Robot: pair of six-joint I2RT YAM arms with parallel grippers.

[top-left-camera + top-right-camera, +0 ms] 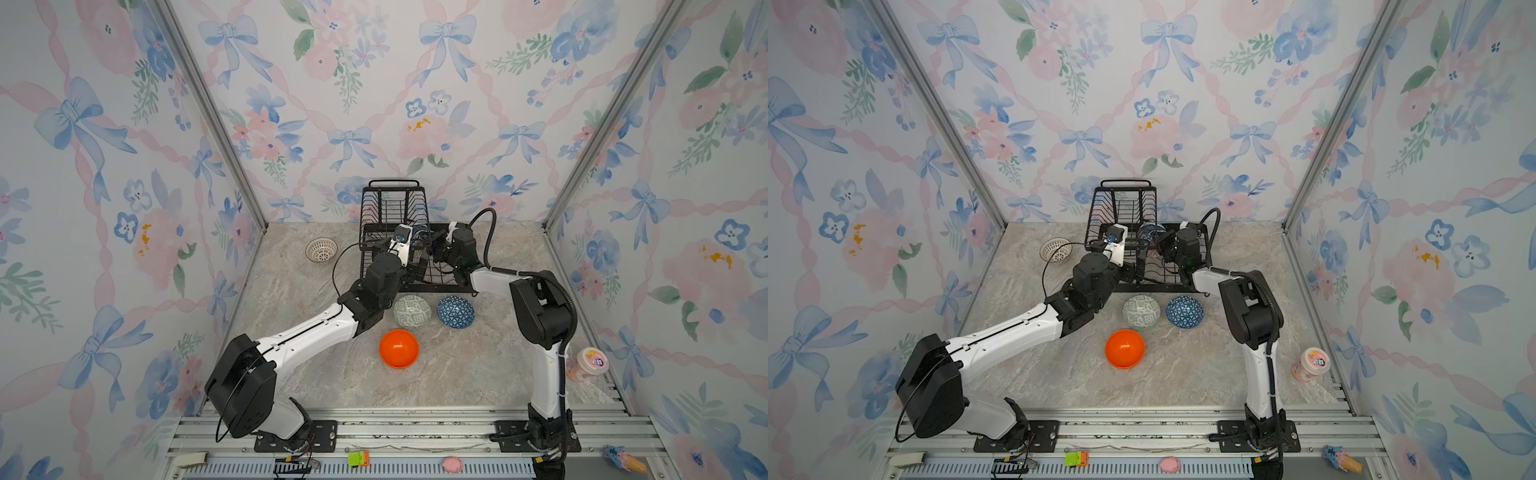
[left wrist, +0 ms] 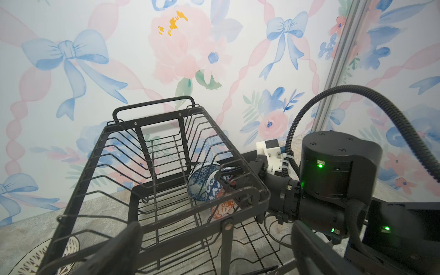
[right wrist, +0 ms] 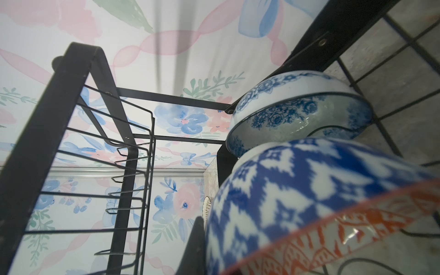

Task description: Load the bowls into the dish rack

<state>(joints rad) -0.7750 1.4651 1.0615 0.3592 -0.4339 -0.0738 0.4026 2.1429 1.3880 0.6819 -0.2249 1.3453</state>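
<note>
Bowl with the orange pattern (image 3: 345, 228) stands on edge in the rack (image 2: 152, 104). The right gripper (image 2: 232, 184) is clamped on its rim, apparently leaning it against the floral bowl (image 3: 292, 95). The left gripper (image 2: 215, 228) gapes empty.

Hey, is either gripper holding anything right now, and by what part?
The left gripper is open and empty. The right gripper is shut among the bowls in the rack; whether it pinches a rim cannot be told.

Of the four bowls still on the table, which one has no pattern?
The glossy orange bowl, a single colour all over. The grey-green bowl and the dark blue bowl carry patterns, and the white bowl is latticed.
</note>
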